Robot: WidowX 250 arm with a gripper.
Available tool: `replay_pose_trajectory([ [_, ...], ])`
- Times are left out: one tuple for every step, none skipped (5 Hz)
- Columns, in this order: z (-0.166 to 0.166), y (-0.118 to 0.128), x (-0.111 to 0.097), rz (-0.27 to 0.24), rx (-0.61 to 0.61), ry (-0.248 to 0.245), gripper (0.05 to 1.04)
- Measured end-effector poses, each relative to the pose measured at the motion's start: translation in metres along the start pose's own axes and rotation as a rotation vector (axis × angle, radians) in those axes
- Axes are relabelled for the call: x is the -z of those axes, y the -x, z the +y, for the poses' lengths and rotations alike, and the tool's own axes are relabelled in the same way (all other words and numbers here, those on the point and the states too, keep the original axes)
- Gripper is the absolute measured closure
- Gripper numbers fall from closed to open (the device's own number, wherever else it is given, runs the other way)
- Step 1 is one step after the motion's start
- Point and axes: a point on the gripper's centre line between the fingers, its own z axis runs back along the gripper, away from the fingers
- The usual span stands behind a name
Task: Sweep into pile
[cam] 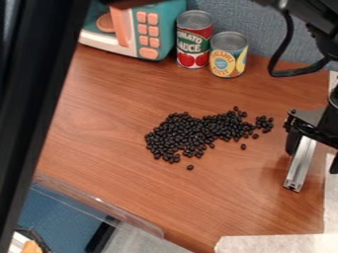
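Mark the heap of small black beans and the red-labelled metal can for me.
Heap of small black beans point(178, 137): camera view, its dense left part.
Red-labelled metal can point(193, 43): camera view, its label.

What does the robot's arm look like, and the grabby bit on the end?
The arm is black, with a thin black cable bowing out in a loose loop. The gripper is mostly black too, with a flat grey piece near its top. A narrow silvery bar shows there, but I can't tell whether it belongs to the gripper.
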Motion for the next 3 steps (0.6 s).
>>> replay_pose_trajectory([
  [-0.001, 0.005, 0.000, 0.032, -0.028, 0.005, 0.109],
  [0.005, 0.002, 0.001, 0.038, -0.067, 0.022, 0.233],
  [0.011, 0.002, 0.009, 0.064, -0.088, 0.030, 0.279],
])
